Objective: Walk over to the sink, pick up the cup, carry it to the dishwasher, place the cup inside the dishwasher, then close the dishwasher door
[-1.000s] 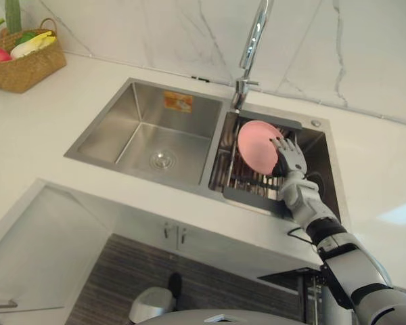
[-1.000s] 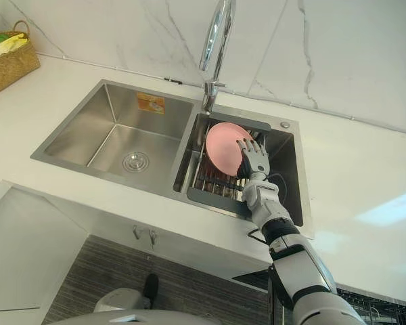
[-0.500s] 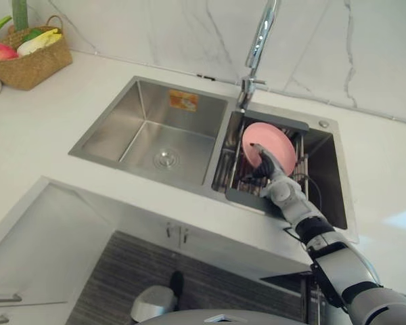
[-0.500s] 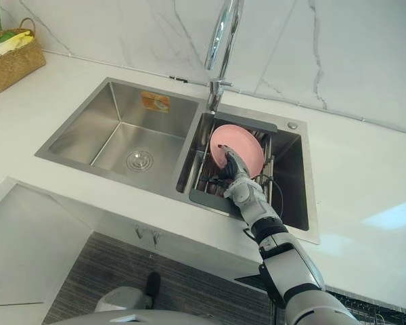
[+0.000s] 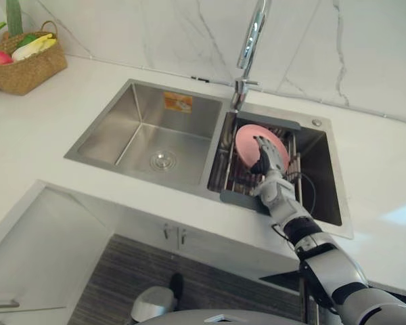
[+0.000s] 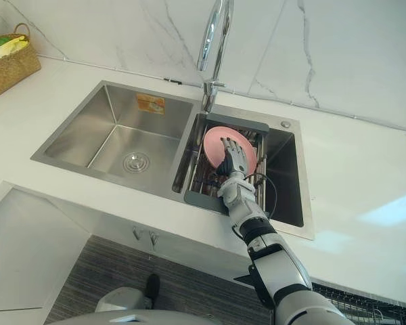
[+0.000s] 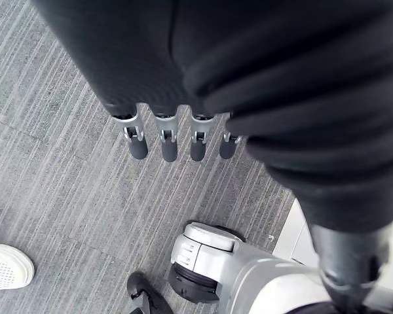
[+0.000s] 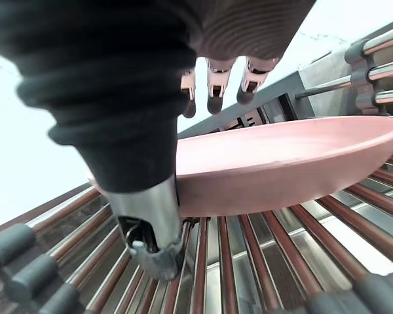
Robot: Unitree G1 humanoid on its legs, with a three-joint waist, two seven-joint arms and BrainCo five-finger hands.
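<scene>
Right hand: right hand (image 5: pixel 268 160) reaches into the right basin. Its fingers (image 8: pixel 215 88) are straight and spread over the plate's upper face, and the thumb (image 8: pixel 151 226) is against the underside by the rim. The rim sits between thumb and fingers, but the fingers are not curled round it.
Task thing: what the hand is on is a round pink plate (image 5: pixel 246 138), not a cup. It lies nearly flat in the rack, face up.
Rack: dark-framed metal-bar drying rack (image 5: pixel 238 197) sits inside the right basin, and the plate rests on its bars (image 8: pixel 249 265).
Sink: stainless steel double-basin sink (image 5: pixel 105 127) is set in a white countertop (image 5: pixel 34 132). The left basin has a round drain (image 5: pixel 162 160) and an orange sticker (image 5: pixel 178 101) on its back wall.
Tap: tall chrome tap (image 5: pixel 252 37) stands behind the divider between the basins.
Basket: woven basket of fruit and vegetables (image 5: pixel 26 70) sits at the far left of the counter, well apart from the sink.
Left hand: left hand (image 7: pixel 165 142) hangs over grey striped floor (image 7: pixel 46 170), fingers straight, side by side, holding nothing.
Person: white shoe (image 7: pixel 6 265) on the floor near the left hand's view edge.
</scene>
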